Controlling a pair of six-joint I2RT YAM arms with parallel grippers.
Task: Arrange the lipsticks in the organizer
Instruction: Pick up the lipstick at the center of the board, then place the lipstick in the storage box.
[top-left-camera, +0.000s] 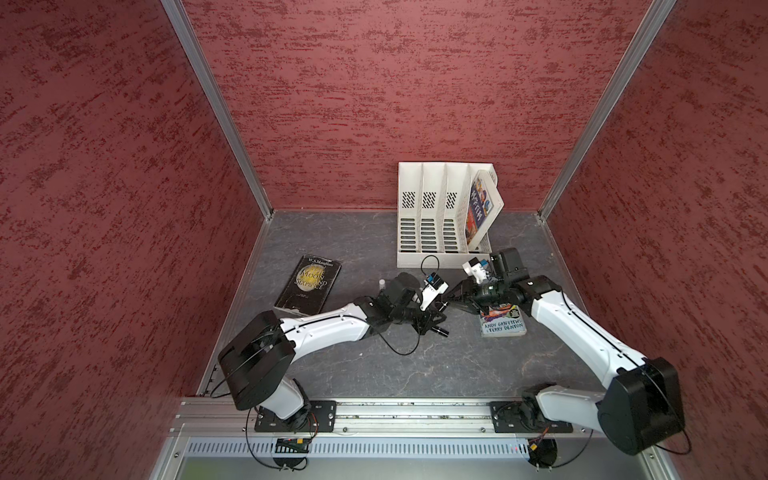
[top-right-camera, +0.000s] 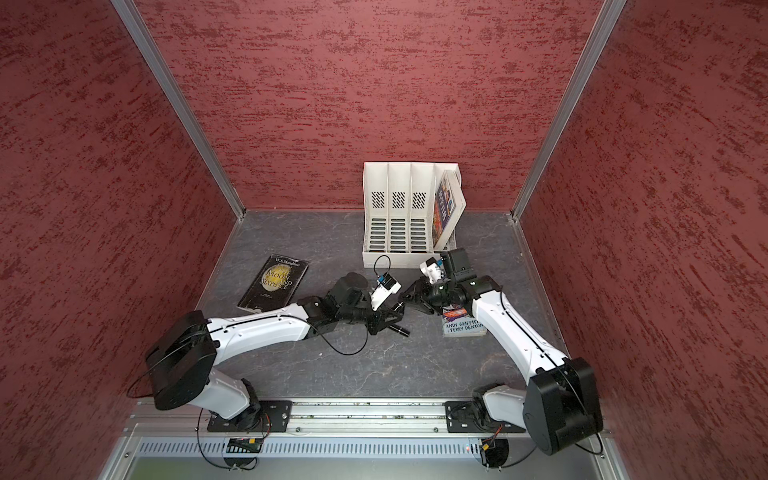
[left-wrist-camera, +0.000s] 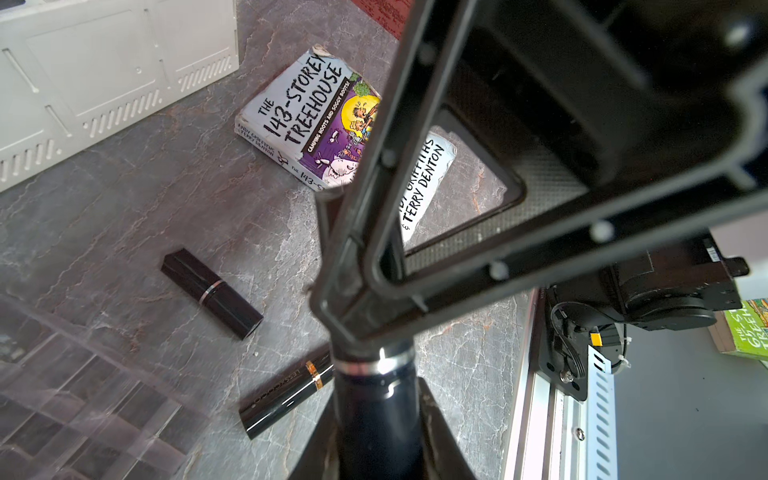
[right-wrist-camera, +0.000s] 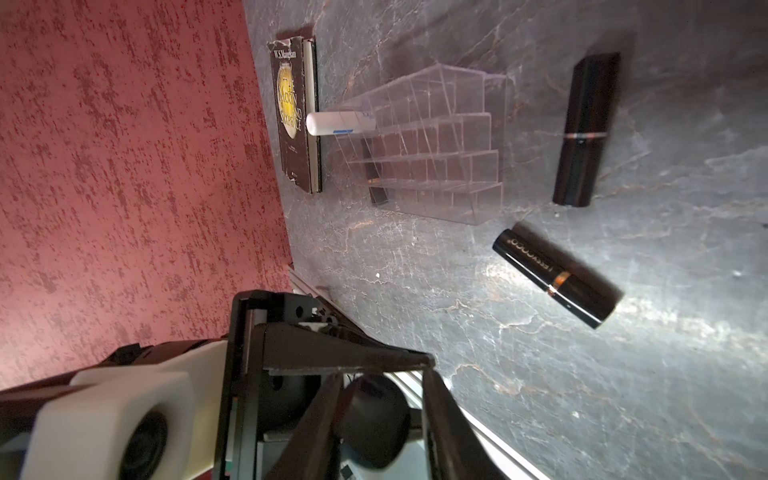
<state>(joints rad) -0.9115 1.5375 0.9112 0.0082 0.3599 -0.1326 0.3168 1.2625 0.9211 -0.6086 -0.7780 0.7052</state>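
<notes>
Tabletop, top views: grey veined tabletop (top-left-camera: 374, 365) boxed in by red speckled walls; white file rack (top-left-camera: 440, 216) far right of centre, black book (top-left-camera: 307, 284) left, picture book (top-left-camera: 503, 324) right, partly under the right arm.
Grippers, top views: left gripper (top-left-camera: 434, 316) and right gripper (top-left-camera: 455, 300) meet tip to tip at mid-table in both top views; I read it as a hand-over.
White lipstick, top view: white lipstick (top-left-camera: 381, 284) stands just left of the left wrist; the clear organizer around it barely shows there.
Held lipstick, left wrist view: black held lipstick (left-wrist-camera: 374, 399), silver band, clenched in the left gripper; its far end lies between the right gripper's tips.
Spares, left wrist view: square lipstick (left-wrist-camera: 212, 293) and gold-banded lipstick (left-wrist-camera: 286, 395) lie flat on the table, between the organizer (left-wrist-camera: 83, 395) and the picture book.
Right gripper, right wrist view: fingers (right-wrist-camera: 316, 428) stand close on either side of the held lipstick's round end; whether they squeeze it I cannot tell.
Organizer, right wrist view: stepped clear cells beside the black book, to its right; white lipstick upright in the tallest row. A dark lipstick (right-wrist-camera: 376, 174) shows through the walls; whether it sits in a cell I cannot tell.
Hand-over: the right gripper should bite well past the rim, since the tube is glossy and round; the left should let go only once that grip is firm, then back off along the tube's line.
Free cell: carry the tube upright and lower it straight in; the thin clear walls look easy to snag, and the light organizer could slide.
</notes>
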